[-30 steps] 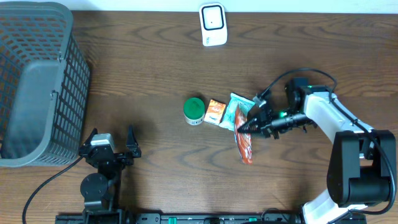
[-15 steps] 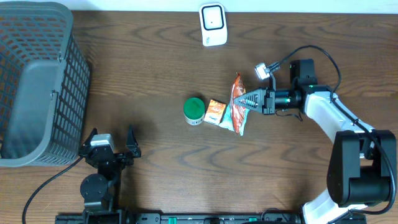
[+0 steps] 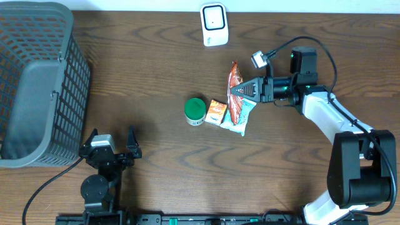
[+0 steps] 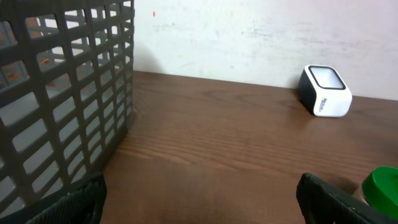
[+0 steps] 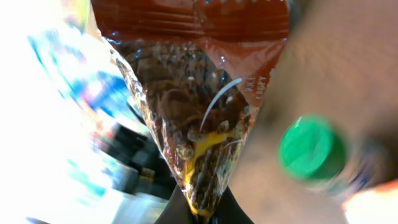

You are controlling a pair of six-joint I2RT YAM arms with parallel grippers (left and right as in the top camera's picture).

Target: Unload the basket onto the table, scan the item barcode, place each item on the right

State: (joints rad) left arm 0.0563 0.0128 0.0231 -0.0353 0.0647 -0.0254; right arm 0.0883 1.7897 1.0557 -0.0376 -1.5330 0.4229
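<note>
My right gripper [image 3: 241, 91] is shut on the corner of a red-brown snack packet [image 3: 234, 84] and holds it above the table, right of centre and short of the white barcode scanner [image 3: 214, 25]. In the right wrist view the packet [image 5: 199, 106] stretches away from my pinched jaws [image 5: 202, 210], its clear window showing brown pieces; no barcode shows. My left gripper [image 3: 112, 147] stands open and empty near the front left. Its dark fingers [image 4: 74, 202] frame bare wood, and the scanner [image 4: 324, 91] lies far ahead on the right.
A green-capped jar [image 3: 195, 110], an orange packet [image 3: 216, 112] and a teal-white packet [image 3: 245, 116] lie mid-table, only the last under the held packet. A dark mesh basket [image 3: 37, 81] fills the left side, close to my left gripper [image 4: 202, 208].
My right gripper has lifted the snack packet off the table and swung it toward the back, nearer the scanner. The left arm has not moved.
</note>
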